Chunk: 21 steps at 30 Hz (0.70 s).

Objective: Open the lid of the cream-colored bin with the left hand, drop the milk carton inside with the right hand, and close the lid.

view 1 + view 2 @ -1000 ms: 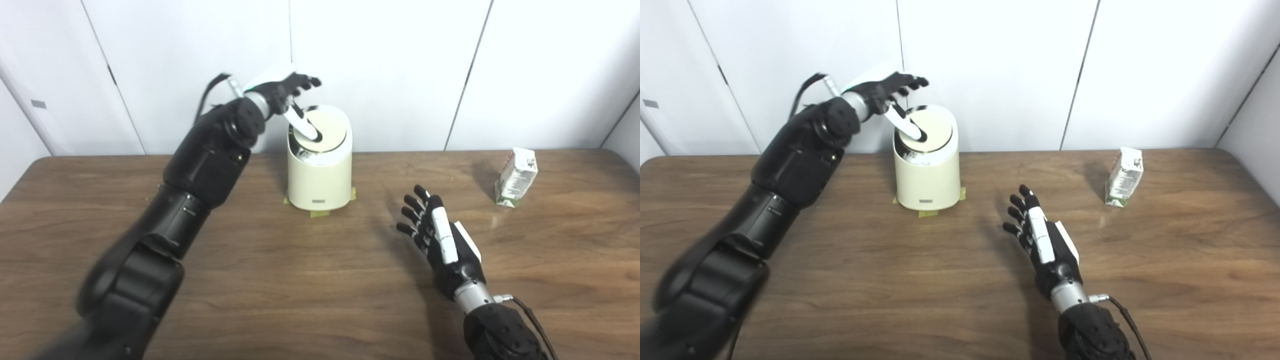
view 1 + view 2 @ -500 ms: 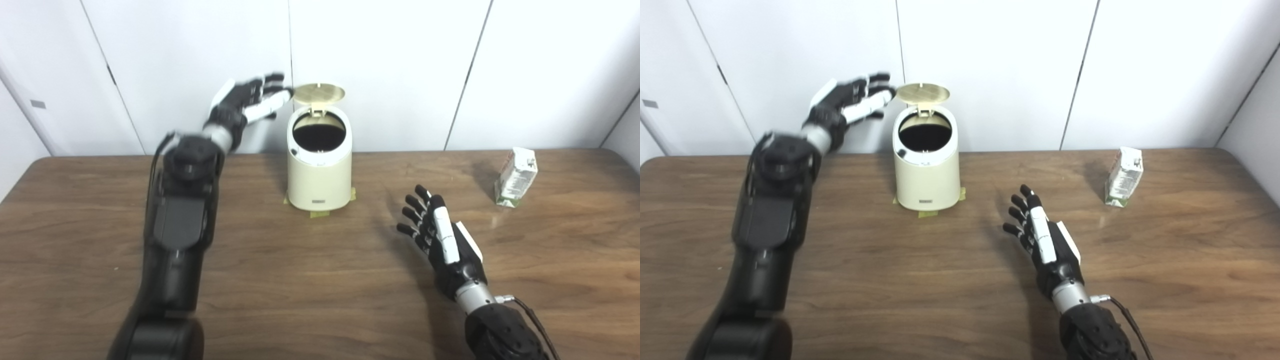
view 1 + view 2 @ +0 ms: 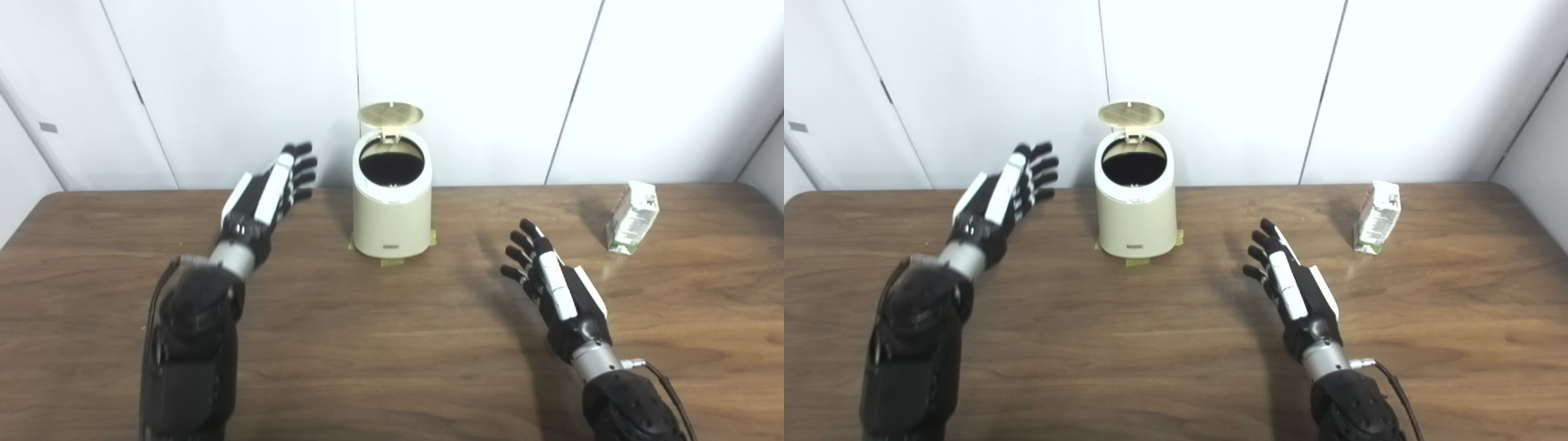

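The cream-colored bin (image 3: 391, 211) stands at the back middle of the table. Its round lid (image 3: 390, 113) is tipped up at the back and the dark opening shows. The milk carton (image 3: 631, 217) stands upright at the back right, also in the right eye view (image 3: 1376, 217). My left hand (image 3: 267, 195) is open and empty, left of the bin and apart from it. My right hand (image 3: 554, 286) is open and empty, over the table between the bin and the carton, touching neither.
The bin sits on yellow tape patches (image 3: 391, 261) on the wooden table (image 3: 380, 355). White wall panels stand right behind the table's back edge.
My left hand left the lid, which sprang open, and has drawn back to the bin's left. My right hand has moved slightly forward and right.
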Each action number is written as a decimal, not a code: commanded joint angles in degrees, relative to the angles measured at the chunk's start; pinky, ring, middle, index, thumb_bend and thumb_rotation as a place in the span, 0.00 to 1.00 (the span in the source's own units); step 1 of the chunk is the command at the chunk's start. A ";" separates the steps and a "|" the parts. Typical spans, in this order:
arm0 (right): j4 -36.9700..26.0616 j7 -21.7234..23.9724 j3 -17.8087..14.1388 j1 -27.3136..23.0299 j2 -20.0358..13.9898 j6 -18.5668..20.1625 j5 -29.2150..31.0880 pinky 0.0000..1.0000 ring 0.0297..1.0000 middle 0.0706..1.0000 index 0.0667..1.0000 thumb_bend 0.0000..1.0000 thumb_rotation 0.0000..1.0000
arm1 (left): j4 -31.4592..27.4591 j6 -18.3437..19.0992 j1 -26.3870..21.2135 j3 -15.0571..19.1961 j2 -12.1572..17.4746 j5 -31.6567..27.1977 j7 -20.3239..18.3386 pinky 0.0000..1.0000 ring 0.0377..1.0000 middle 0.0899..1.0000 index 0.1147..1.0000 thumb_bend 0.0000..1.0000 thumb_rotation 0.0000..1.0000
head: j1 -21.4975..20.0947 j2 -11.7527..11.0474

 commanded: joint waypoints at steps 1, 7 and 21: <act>-2.05 -0.09 -0.75 -2.14 0.19 -2.74 1.22 0.84 0.93 0.96 0.96 0.71 0.85 | -3.02 -3.72 -0.09 -1.09 -0.66 0.98 3.09 0.88 0.92 0.94 0.93 0.48 1.00 | -0.14 0.02; -2.61 -1.86 -1.67 -2.24 -1.32 -3.25 -1.97 0.86 0.92 0.95 0.97 0.70 0.70 | -4.77 -8.19 5.03 -2.30 -2.22 1.56 8.05 0.89 0.93 0.95 0.94 0.42 1.00 | -3.21 0.14; -0.44 -8.24 -4.12 0.66 -12.45 -8.60 -19.30 0.74 0.82 0.87 0.91 0.68 0.28 | -2.96 -9.71 7.14 -1.37 -0.69 -6.65 6.78 0.98 0.97 0.98 0.97 0.41 1.00 | -13.98 0.08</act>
